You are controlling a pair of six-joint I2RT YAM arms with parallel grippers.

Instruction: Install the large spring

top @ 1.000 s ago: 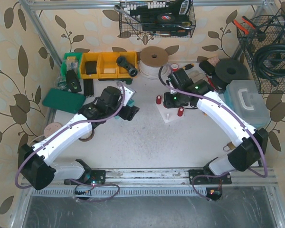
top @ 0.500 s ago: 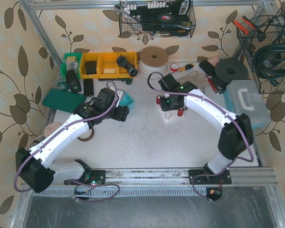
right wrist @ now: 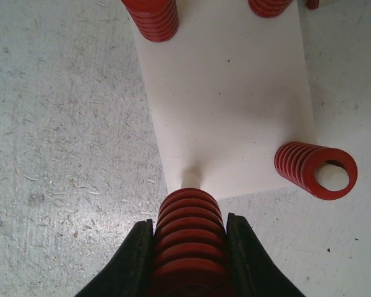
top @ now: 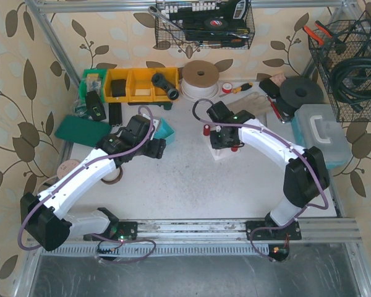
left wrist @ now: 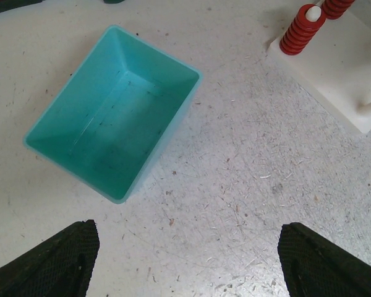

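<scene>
My right gripper [right wrist: 188,247] is shut on a large red spring [right wrist: 188,232] and holds it right above a white peg [right wrist: 191,180] at the near corner of the white base [right wrist: 229,105]. Red springs sit on other pegs: one at the right [right wrist: 314,169], one at the top left [right wrist: 150,17], one at the top [right wrist: 269,6]. In the top view the right gripper [top: 224,137] is over the white base [top: 224,152]. My left gripper [left wrist: 185,253] is open and empty above bare table, near a teal bin [left wrist: 114,111].
Yellow bins [top: 133,85], a tape roll [top: 200,77], a black disc [top: 303,92] and a clear box [top: 321,132] stand along the back and right. A green pad [top: 82,129] lies at the left. The teal bin [top: 166,129] sits beside the left gripper.
My right gripper has moved down toward the base, bringing the spring over the near peg. My left arm pulled back to the left, uncovering the teal bin, then stayed still.
</scene>
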